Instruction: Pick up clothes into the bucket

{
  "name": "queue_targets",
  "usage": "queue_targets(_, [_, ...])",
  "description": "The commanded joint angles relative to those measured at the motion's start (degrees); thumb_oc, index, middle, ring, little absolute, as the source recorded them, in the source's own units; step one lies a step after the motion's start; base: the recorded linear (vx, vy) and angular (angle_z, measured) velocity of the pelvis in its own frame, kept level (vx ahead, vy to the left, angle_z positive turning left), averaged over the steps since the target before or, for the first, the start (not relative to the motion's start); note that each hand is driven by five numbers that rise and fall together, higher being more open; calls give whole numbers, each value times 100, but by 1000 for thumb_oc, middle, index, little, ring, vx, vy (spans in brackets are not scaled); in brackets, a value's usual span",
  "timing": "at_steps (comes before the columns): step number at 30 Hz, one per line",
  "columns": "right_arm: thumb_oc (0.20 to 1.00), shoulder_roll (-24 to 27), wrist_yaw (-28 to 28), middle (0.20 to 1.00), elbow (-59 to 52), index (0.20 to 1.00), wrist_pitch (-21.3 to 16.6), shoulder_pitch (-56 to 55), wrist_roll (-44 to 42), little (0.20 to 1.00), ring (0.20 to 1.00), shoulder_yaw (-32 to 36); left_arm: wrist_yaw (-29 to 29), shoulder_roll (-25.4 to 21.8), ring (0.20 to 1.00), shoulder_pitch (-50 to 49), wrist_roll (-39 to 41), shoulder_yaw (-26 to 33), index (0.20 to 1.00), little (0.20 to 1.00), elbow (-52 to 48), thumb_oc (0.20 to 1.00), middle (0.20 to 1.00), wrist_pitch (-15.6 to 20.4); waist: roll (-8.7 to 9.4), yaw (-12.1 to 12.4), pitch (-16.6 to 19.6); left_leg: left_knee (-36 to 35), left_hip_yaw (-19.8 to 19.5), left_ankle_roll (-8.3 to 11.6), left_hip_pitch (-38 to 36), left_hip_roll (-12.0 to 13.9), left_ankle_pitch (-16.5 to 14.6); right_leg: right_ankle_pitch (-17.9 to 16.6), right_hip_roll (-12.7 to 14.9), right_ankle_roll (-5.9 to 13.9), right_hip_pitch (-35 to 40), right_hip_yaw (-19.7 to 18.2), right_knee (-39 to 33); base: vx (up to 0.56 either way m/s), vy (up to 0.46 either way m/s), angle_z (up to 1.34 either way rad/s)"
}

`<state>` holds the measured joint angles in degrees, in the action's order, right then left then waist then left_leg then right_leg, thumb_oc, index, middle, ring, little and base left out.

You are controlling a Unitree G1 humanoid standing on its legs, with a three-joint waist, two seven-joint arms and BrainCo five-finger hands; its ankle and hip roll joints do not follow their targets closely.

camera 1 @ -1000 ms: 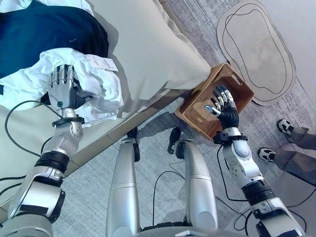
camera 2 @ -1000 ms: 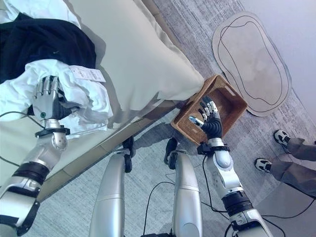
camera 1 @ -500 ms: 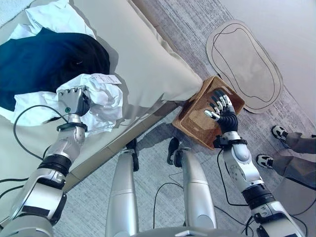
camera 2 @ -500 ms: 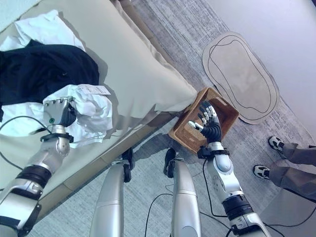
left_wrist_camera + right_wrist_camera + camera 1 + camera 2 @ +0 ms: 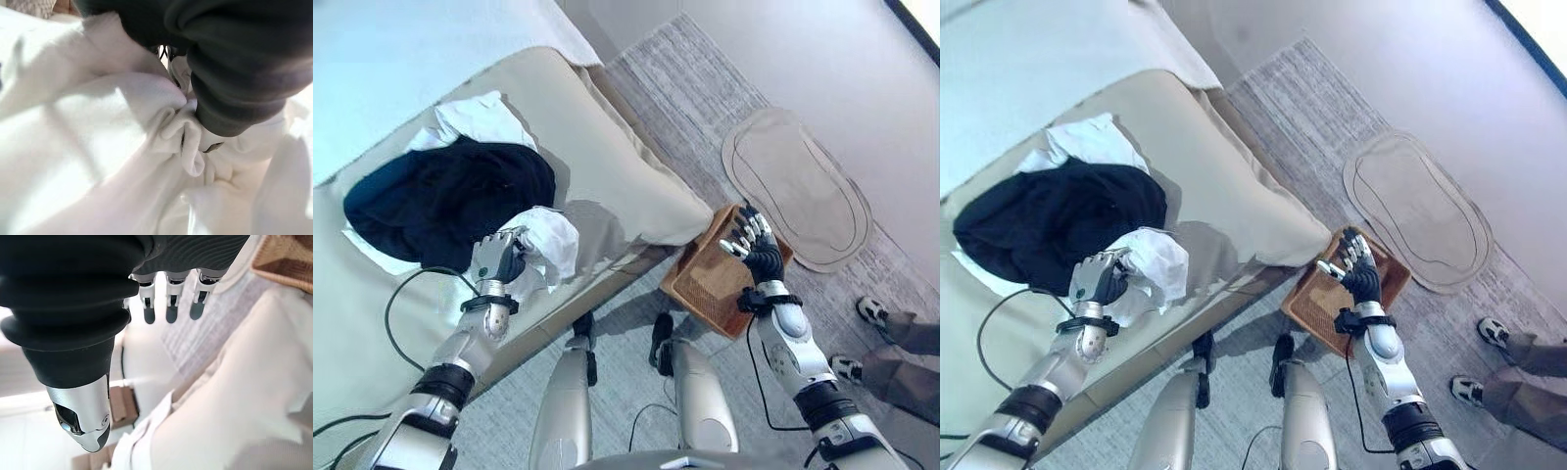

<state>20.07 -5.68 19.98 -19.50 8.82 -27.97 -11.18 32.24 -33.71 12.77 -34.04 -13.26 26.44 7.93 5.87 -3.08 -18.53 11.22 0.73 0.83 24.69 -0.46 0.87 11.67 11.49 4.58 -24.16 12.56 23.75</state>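
Left hand: I see my left hand (image 5: 497,259) over the near edge of the bed, fingers curled tight round a bunch of the white garment (image 5: 551,240); the left wrist view shows the cloth gathered into folds against the dark cover.
White garment: it hangs from that hand, lifted off the bed (image 5: 607,166), beside the dark garment.
Dark garment: a dark navy heap (image 5: 450,201) lies on the bed, with more white cloth (image 5: 475,116) showing at its far edge.
Right hand: my right hand (image 5: 756,250) hovers above the basket, fingers straight and spread, holding nothing.
Basket: the brown woven basket (image 5: 700,286) stands on the grey carpet (image 5: 675,78) just off the corner of the bed; I see no clothes in it.
Mat: a pale oval mat (image 5: 798,186) lies on the carpet beyond the basket.
Person: shoes and trouser legs (image 5: 891,338) show at the right, well apart from the basket.
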Motion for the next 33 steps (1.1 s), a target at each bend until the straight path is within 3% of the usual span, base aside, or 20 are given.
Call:
queue_targets(1, [1000,243,-77,1000,12,1000,-1,-219,943,1000,1000,171,-243,-26,200,-57,300,337,200,200,-1035,200,200,621,-219,35,485,-193,-150,283,-440,381,-201,-1682,493,673,697,120,-1778,45,-41,15])
queue_targets(6, [1000,306,-33,1000,-18,1000,125,-237,1529,1000,1000,64,-713,12,200,-248,703,492,200,200,-1837,200,200,927,-219,62,651,-631,-123,327,-849,420,-23,-1832,409,687,1143,251,-2217,58,-44,12])
queue_targets(11, [1000,514,197,1000,-77,1000,263,126,2548,1000,1000,-653,-1517,193,200,-126,1818,201,200,200,-2781,200,200,1324,-223,143,853,-895,-23,357,-1326,450,29,-1881,313,686,1588,332,-2484,61,-34,-2])
queue_targets(18, [1000,527,731,1000,-494,1000,343,557,2712,1000,1000,-1345,-2338,421,200,269,3159,-405,200,200,-3233,200,200,1343,-270,117,1092,-1076,70,338,-1847,449,-17,-1797,279,676,1969,306,-2502,69,-11,-3])
queue_targets(23, [1000,385,1112,1000,-760,1000,375,682,2376,1000,1000,-1678,-2848,579,200,446,3838,-787,200,200,-3330,200,200,1305,-313,81,1235,-1179,140,326,-2116,455,-49,-1759,274,674,2178,308,-2534,56,-5,-2])
queue_targets(33, [1000,-197,1339,1000,-687,1000,483,633,1410,1000,1000,-1916,-3265,790,200,334,4511,-1045,200,200,-3542,200,200,1154,-350,83,1319,-1208,236,289,-2317,453,-109,-1769,274,672,2315,280,-2591,28,-1,-7])
